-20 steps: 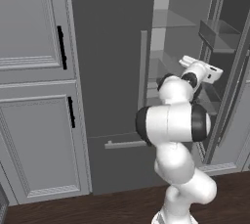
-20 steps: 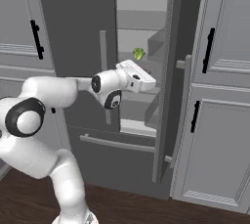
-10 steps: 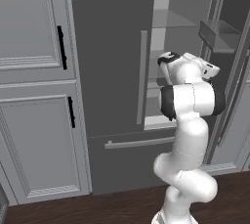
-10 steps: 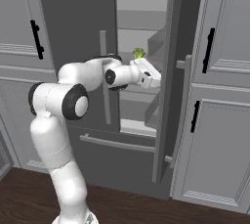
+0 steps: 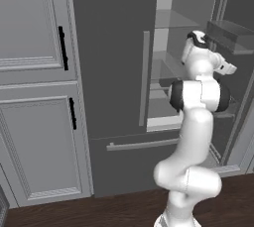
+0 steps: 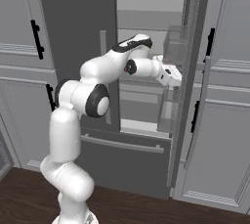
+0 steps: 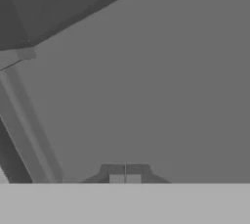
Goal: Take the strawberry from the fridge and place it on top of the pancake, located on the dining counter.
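Observation:
The fridge [image 5: 114, 72] is tall and dark grey, its left door shut and its right door [image 6: 188, 71] swung open, showing pale shelves inside. My gripper [image 6: 176, 77] reaches across the opening and sits close against the inner side of the open door, beside its door bins [image 5: 233, 35]. In the hand view my gripper [image 7: 125, 174] has its fingertips pressed together, shut with nothing between them, facing a flat grey surface. In the left base view my gripper [image 5: 232, 68] points right. The strawberry is hidden. The pancake and dining counter are out of view.
Light grey panelled cabinets [image 5: 34, 122] with black handles stand left of the fridge, and more cabinets [image 6: 224, 120] stand to its right. The bottom drawer's bar handle [image 5: 144, 144] runs below the opening. The floor [image 6: 146, 208] is dark wood.
The arm has straightened upward and the hand has swung right, from in front of the fridge opening to the inner side of the open right door. The gripper stayed shut.

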